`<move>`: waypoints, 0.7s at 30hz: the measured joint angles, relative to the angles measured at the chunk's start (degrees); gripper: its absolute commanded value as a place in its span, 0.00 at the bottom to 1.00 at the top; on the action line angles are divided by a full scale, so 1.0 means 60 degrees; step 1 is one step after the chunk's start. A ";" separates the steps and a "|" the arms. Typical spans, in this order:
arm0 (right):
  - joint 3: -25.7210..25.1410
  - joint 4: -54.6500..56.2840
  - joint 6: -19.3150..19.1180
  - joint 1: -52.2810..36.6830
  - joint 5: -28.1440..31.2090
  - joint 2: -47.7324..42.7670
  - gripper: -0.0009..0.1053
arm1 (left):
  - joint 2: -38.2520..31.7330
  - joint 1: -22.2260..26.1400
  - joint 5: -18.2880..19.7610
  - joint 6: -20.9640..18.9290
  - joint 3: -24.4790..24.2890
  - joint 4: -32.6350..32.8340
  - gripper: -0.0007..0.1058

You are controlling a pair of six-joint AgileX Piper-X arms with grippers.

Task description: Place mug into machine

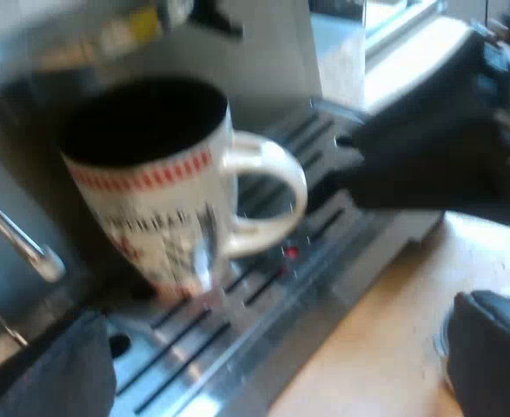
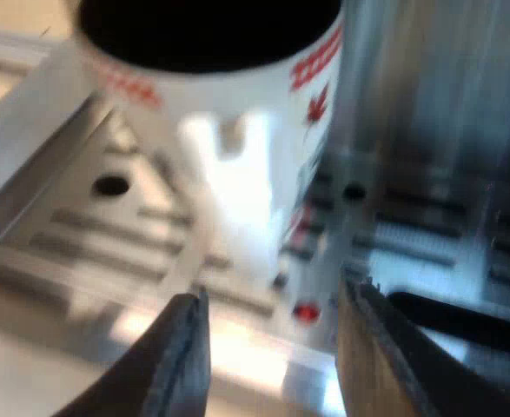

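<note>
White ceramic with a red checked band under the rim, the mug (image 1: 163, 195) stands upright on the slotted drip tray (image 1: 202, 347) of the espresso machine (image 1: 272, 52). Its long axis is vertical and its dark mouth faces up. The handle (image 1: 276, 195) points away from the machine's front wall, toward the right gripper (image 1: 346, 165), which sits just beside it; I cannot tell whether they touch.

In the right wrist view the handle (image 2: 237, 191) lies just ahead of the right gripper (image 2: 276, 347), not between the fingers (image 2: 185, 356). These are parted about a handle's width and hold nothing.

The left gripper (image 1: 281, 347) is spread wide, one finger (image 1: 50, 373) over the tray and the other over the wooden table (image 1: 385, 347), with the mug beyond them and nothing gripped.

The mug's dark print is unreadable, and its rim is cut off in the right wrist view. A red dot (image 1: 291, 253) shows on the tray near the mug's foot.
</note>
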 measured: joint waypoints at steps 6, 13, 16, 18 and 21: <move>0.0462 0.1636 0.0323 0.0859 0.0000 -0.1757 0.36 | -0.1099 0.0000 0.0000 -0.0017 -0.0153 0.0792 0.75; 0.0180 0.3885 0.0574 0.1100 -0.0233 -0.4082 0.36 | -0.1970 0.0000 0.0000 -0.0104 -0.1471 0.2897 0.75; -0.0471 0.5383 0.0645 0.1100 -0.0233 -0.4861 0.36 | -0.1972 0.0000 -0.0155 -0.0545 -0.2343 0.3503 0.75; -0.0910 0.6405 0.0676 0.1100 -0.0233 -0.5246 0.36 | -0.1972 0.0000 -0.0385 -0.0612 -0.2801 0.3869 0.75; -0.1925 0.8002 0.0732 0.0760 -0.0630 -0.5562 0.36 | -0.1972 0.0000 -0.0662 -0.0665 -0.3540 0.4349 0.75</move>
